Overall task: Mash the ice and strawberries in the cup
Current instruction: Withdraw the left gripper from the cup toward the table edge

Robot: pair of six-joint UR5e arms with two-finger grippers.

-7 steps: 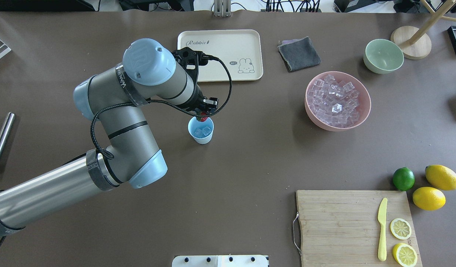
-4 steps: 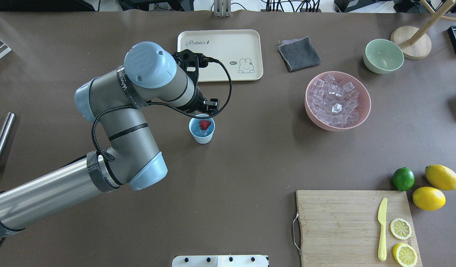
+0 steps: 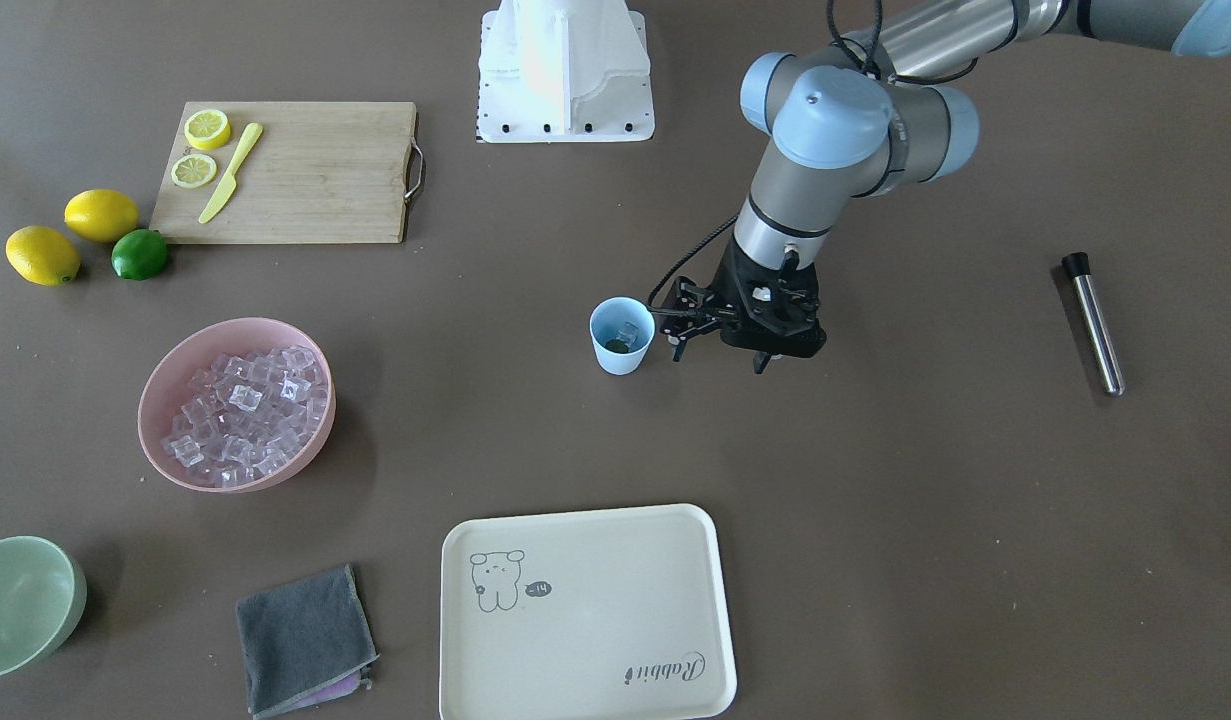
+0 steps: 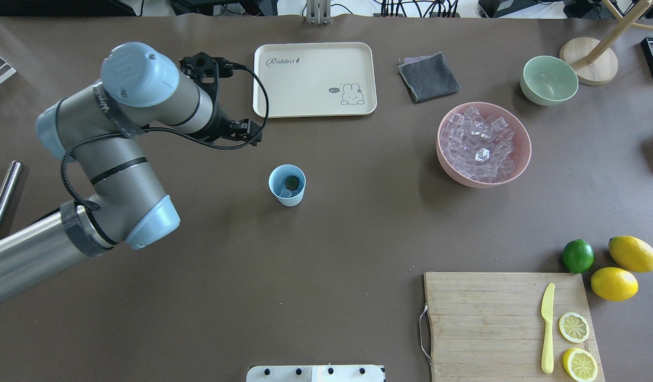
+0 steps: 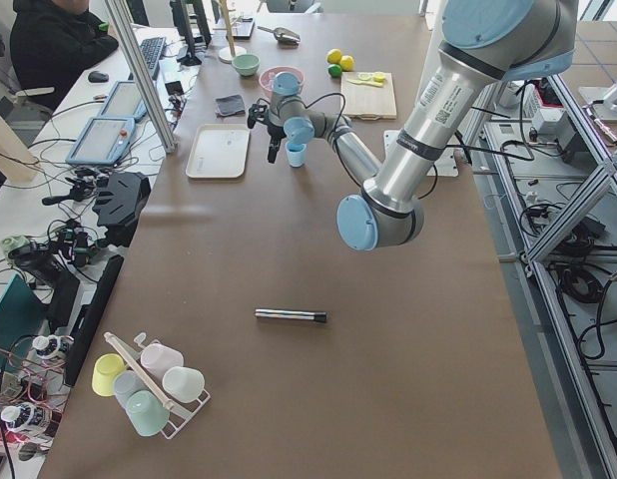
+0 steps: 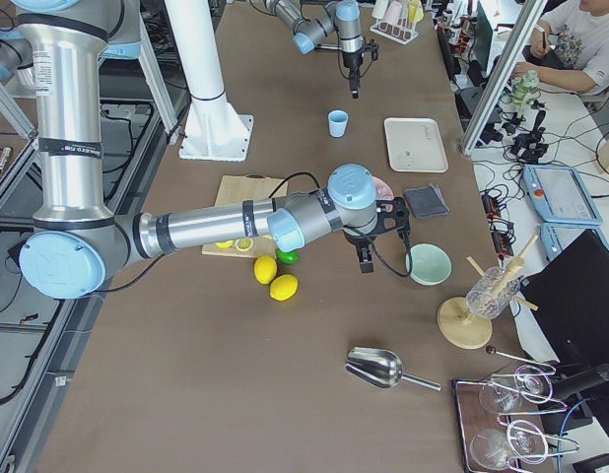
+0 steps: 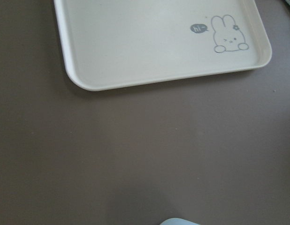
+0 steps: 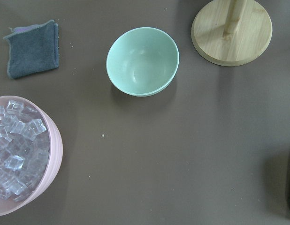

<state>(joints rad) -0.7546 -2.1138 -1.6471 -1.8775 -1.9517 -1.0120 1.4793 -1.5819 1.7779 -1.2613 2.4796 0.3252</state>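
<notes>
The light-blue cup [image 4: 287, 195] [image 3: 621, 358] stands upright mid-table. Inside it lie a clear ice cube [image 3: 628, 331] and the strawberry [image 4: 291, 182], of which only the dark green top shows. Many more ice cubes [image 4: 480, 142] [image 8: 16, 161] fill the pink bowl [image 4: 520, 159]. My left gripper [image 4: 248, 132] [image 3: 719, 358] hangs open and empty, apart from the cup, on its far-left side in the overhead view. The left wrist view shows only the cup rim [image 7: 180, 221] at its bottom edge. My right gripper [image 6: 369, 258] hovers between the pink and green bowls; it is open.
A cream tray [image 4: 314, 78] lies beyond the cup, with a grey cloth [image 4: 428, 77] and a green bowl [image 4: 549, 79] [image 8: 142, 61] to its right. A metal rod [image 4: 2, 199] rests at the left edge. Cutting board [image 4: 485, 318], knife, lemons and lime [image 4: 577, 255] sit front right.
One second ago my left gripper held the strawberry over the cup. It let go, the berry fell in, and the arm has since swung left, away from the cup.
</notes>
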